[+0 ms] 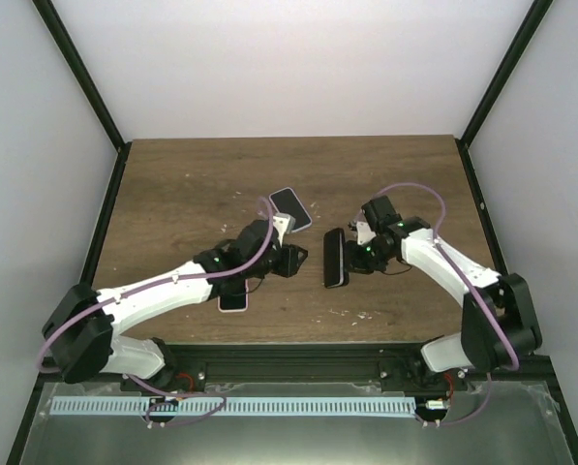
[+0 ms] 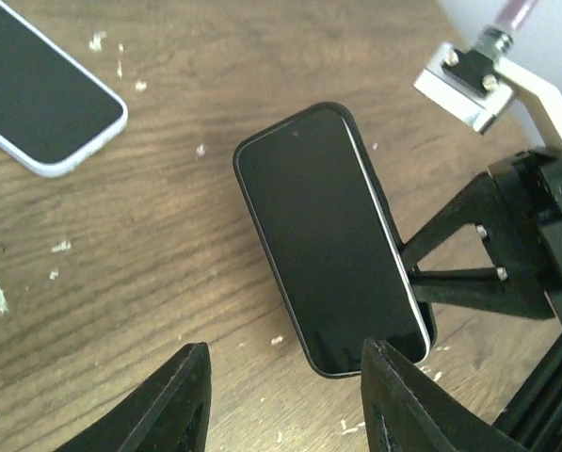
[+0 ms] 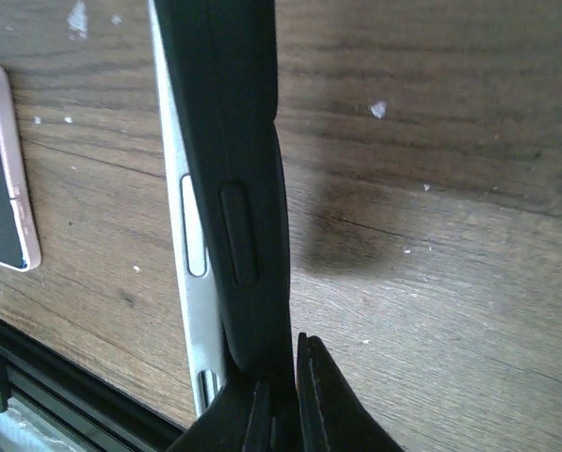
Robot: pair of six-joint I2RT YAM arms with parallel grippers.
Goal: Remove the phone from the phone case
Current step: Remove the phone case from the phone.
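While the right pincer (image 3: 282, 375) clamps the case (image 3: 238, 141), phone (image 2: 328, 235) inside, above the counter (image 1: 192, 184), the left pincer (image 2: 285, 365) hovers close, jaws apart. Separation is pending: it should grip the phone's edge.

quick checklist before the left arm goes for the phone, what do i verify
1. Right jaws shut on case: ok
2. Left jaws open: ok
3. Left jaws around phone: not ok, they stand short of it
4. Phone's pale edge showing beside case: ok
5. White phone and pink phone lying apart from the case: ok
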